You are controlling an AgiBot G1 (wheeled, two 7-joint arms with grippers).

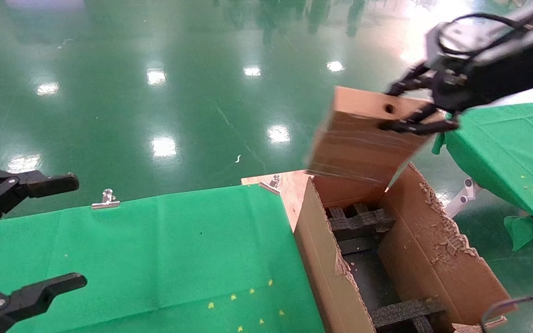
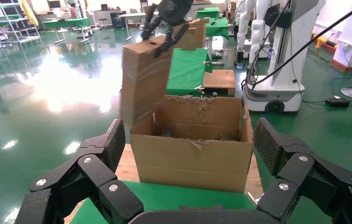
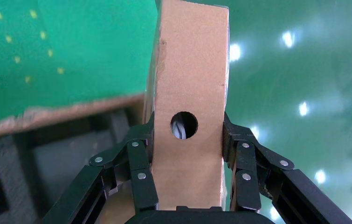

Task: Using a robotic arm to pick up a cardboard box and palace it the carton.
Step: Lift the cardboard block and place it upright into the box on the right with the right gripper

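My right gripper (image 1: 405, 107) is shut on the top end of the small brown cardboard box (image 1: 361, 138), beside its round hole (image 1: 389, 109). The box hangs tilted in the air over the far end of the large open carton (image 1: 437, 249); its lower edge is about level with the carton's far rim. Black foam inserts (image 1: 359, 222) lie inside the carton. In the right wrist view the fingers (image 3: 139, 163) clamp both sides of the box (image 3: 190, 70). The left wrist view shows the box (image 2: 143, 79) over the carton (image 2: 192, 158). My left gripper (image 1: 70, 231) is open and empty over the green table.
The green-clothed table (image 1: 155, 249) adjoins the carton's left wall, with metal clips (image 1: 106, 200) on its far edge. A second green table (image 1: 511, 148) stands to the right of the carton. Shiny green floor lies beyond. The left wrist view shows a white robot base (image 2: 276, 88) behind the carton.
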